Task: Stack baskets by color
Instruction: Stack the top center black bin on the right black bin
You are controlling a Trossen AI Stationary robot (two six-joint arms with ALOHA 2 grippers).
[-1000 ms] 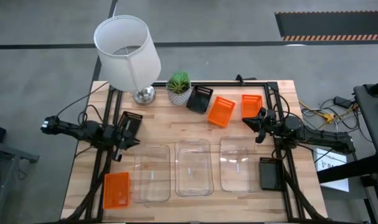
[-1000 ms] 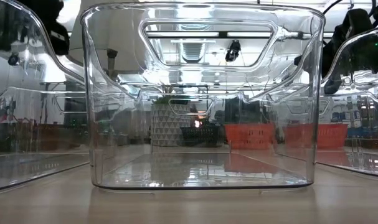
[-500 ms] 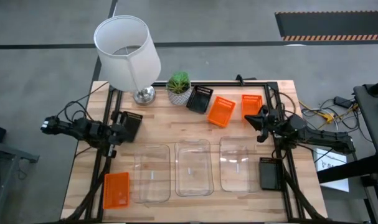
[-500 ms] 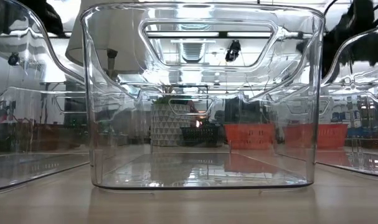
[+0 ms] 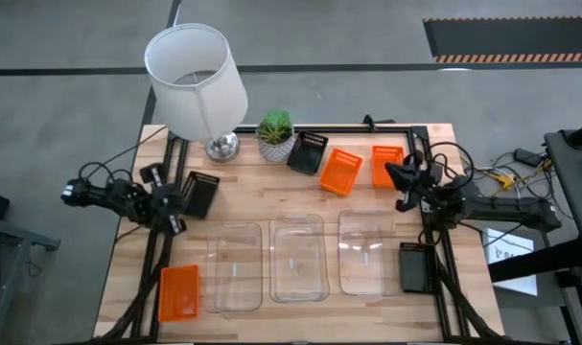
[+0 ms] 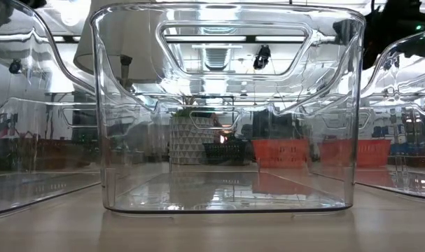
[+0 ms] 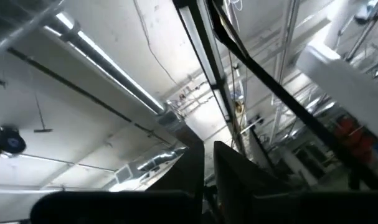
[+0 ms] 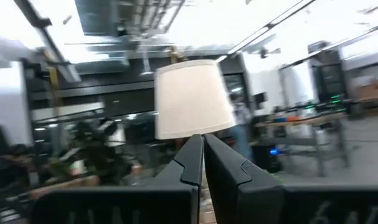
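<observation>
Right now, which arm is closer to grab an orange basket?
Probably the right. The right gripper hovers shut beside two orange baskets at the table's back. The left gripper, also shut, sits farther from its nearest orange one.

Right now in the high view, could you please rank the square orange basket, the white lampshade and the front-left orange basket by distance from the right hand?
1. Square orange basket, just beside the right hand.
2. White lampshade, far-left corner.
3. Front-left orange basket, opposite near corner.

A clear basket fills the view, standing on the counter. Behind it sit orange baskets and a white plant pot.
</observation>
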